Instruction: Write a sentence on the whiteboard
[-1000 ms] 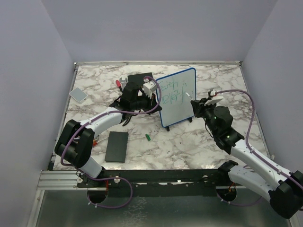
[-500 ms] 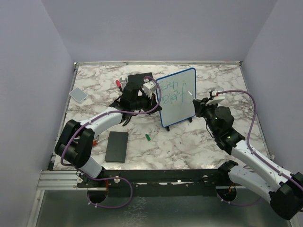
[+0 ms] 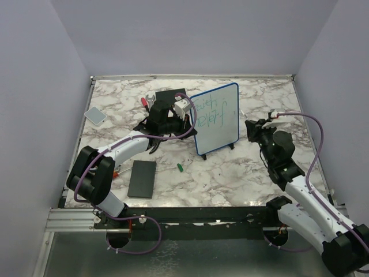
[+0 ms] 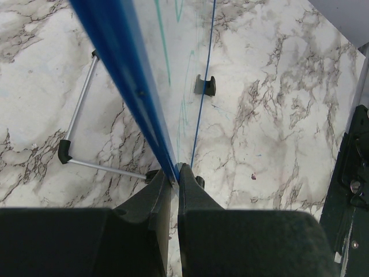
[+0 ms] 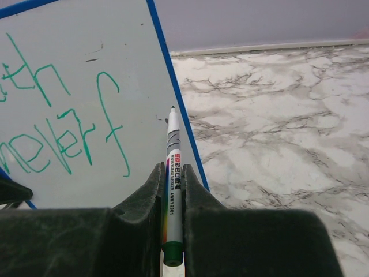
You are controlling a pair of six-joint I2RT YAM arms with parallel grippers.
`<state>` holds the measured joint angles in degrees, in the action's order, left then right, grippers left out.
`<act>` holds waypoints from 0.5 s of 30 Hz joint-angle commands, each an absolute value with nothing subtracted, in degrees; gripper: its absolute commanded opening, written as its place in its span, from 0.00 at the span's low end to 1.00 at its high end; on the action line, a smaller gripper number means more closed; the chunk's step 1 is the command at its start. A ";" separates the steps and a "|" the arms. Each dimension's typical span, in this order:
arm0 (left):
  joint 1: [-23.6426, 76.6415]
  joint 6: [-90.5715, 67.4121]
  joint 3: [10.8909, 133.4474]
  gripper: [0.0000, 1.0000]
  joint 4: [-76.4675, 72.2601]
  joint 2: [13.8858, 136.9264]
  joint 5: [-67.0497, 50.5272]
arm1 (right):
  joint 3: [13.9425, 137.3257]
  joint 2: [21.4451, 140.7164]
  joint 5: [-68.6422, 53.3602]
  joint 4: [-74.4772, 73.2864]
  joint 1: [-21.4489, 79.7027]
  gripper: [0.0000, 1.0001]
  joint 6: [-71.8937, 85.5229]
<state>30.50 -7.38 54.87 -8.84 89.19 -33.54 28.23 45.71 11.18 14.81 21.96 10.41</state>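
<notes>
Right wrist view: right gripper point(image 5: 173, 176) pinches a grey marker pen point(image 5: 172, 141) beside the blue-framed white whiteboard point(image 5: 86, 52), upright toward the marble worktop's point(image 5: 277, 144) far edge, left gripper point(image 4: 174, 173) clamping its frame; further green lettering point(image 5: 57, 135) should need light, steady contact.

1. This looks like a robot test lab, not a home.
2. A left robot arm point(image 3: 124, 147) and a right robot arm point(image 3: 302, 193) stand at the table's point(image 3: 230, 173) near edge, by a metal rail point(image 3: 69, 219).
3. Plain pale walls point(image 3: 34, 86) box the table in.
4. Purple cables point(image 3: 305, 115) run along the arms.
</notes>
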 commanded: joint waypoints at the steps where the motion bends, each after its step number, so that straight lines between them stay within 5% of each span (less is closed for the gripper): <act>1: 30.79 -5.36 54.67 0.00 -4.04 89.49 -31.07 | 26.56 44.74 5.14 15.46 21.51 0.00 11.87; 15: 30.76 -5.22 54.67 0.00 -3.96 89.67 -31.29 | 24.99 45.79 0.45 18.58 21.51 0.01 12.51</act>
